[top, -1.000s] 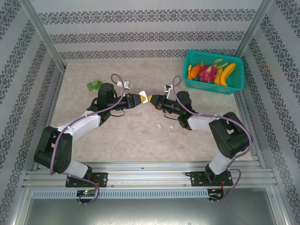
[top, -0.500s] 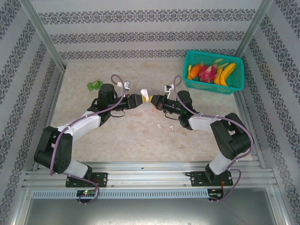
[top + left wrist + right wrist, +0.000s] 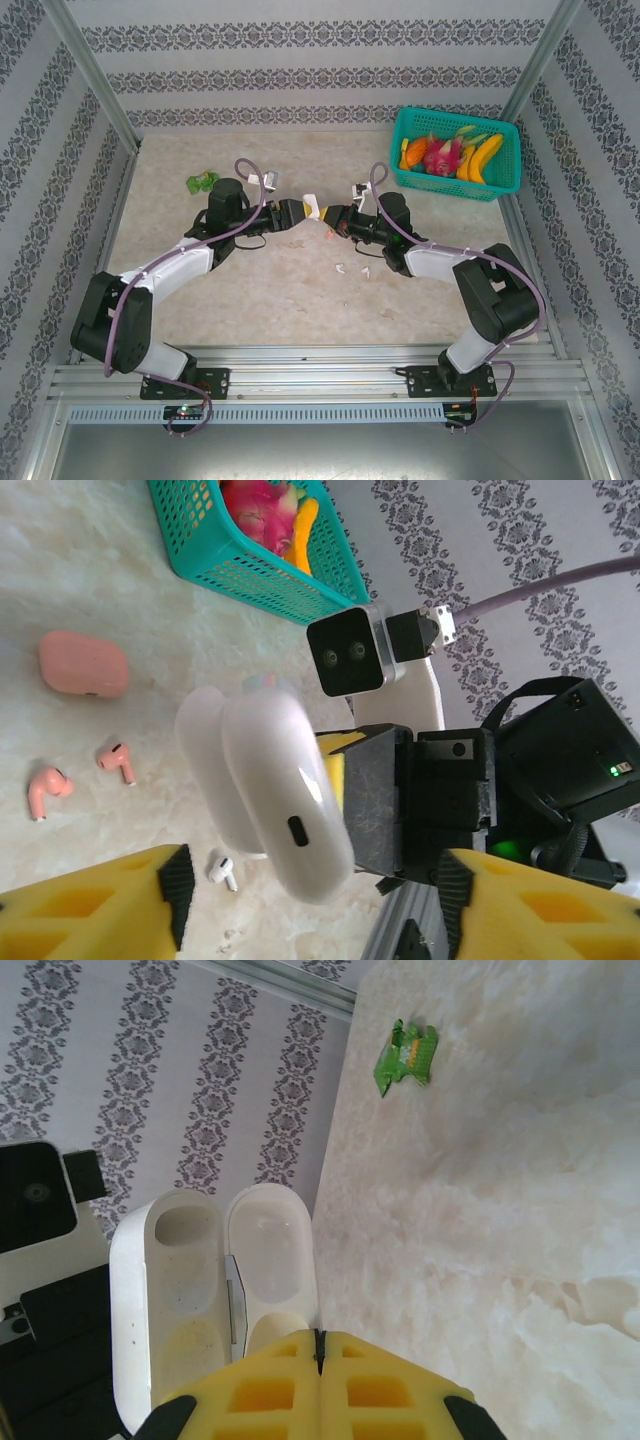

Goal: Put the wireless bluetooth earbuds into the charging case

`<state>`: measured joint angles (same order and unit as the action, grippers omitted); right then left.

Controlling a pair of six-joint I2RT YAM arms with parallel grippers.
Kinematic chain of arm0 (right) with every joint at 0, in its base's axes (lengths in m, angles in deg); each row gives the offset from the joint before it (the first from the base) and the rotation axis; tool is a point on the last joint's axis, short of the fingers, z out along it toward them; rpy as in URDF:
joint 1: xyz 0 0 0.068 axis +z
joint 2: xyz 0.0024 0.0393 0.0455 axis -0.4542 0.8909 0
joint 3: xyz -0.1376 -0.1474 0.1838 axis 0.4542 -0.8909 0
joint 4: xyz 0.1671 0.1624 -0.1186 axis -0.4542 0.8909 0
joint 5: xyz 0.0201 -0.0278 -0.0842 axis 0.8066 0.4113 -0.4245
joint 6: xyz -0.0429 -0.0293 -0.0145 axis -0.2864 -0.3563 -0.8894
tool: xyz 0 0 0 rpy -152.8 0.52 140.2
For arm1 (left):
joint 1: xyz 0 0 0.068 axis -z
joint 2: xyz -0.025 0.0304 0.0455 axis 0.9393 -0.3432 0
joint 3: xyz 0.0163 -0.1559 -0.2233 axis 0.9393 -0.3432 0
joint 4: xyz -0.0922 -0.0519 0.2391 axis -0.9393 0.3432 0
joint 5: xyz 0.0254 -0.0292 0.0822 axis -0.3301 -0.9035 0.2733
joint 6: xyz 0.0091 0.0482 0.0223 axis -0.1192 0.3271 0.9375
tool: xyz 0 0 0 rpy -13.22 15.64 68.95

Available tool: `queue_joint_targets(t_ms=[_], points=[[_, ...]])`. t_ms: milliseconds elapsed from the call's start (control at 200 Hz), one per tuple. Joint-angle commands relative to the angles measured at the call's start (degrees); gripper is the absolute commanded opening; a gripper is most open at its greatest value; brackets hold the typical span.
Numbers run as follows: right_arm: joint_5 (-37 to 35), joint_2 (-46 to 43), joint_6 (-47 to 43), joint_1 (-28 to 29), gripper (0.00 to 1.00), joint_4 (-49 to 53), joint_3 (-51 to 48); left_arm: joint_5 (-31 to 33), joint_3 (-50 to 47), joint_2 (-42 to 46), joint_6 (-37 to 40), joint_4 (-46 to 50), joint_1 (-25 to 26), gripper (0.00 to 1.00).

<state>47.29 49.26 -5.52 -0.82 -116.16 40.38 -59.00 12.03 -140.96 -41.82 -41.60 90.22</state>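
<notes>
Centre frame in the left wrist view, the open white case (image 3: 270,790) is pinched by the closed right gripper (image 3: 320,1345), which it partly hides. Left gripper (image 3: 315,880) jaws stand wide either side, cut off at the bottom edge. Lower left on the table (image 3: 60,560): two pink earbuds (image 3: 117,762), one white earbud (image 3: 222,870).

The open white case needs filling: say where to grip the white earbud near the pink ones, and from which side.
Grip the white earbud across its rounded head, jaws probably coming straight down: it lies flat on the table, its stem thinner, with bare surface around it.
</notes>
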Motion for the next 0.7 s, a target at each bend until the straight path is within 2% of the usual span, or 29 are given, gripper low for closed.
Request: queue_joint_targets(t_ms=[0,125,255,435,694], points=[[-0.73,-2.41,-5.28,-0.83,0.0,4.19,1.54,1.28,0.31,3.17,3.16,3.88,0.52,0.8],[-0.82,-3.22,-9.71,-1.75,0.0,9.64,2.75,4.28,1.96,5.6,7.62,11.96,0.3,1.0],[-1.58,-4.83,-19.12,-2.02,0.0,21.61,6.45,9.89,6.98,6.73,14.67,25.38,0.21,1.0],[-7.93,-7.29,-36.09,-1.22,0.0,40.68,12.97,23.89,18.92,2.11,23.63,46.59,0.21,1.0],[-14.29,-7.81,-43.99,-0.96,0.0,47.19,15.13,46.05,31.53,-4.86,31.84,61.59,0.27,1.0]])
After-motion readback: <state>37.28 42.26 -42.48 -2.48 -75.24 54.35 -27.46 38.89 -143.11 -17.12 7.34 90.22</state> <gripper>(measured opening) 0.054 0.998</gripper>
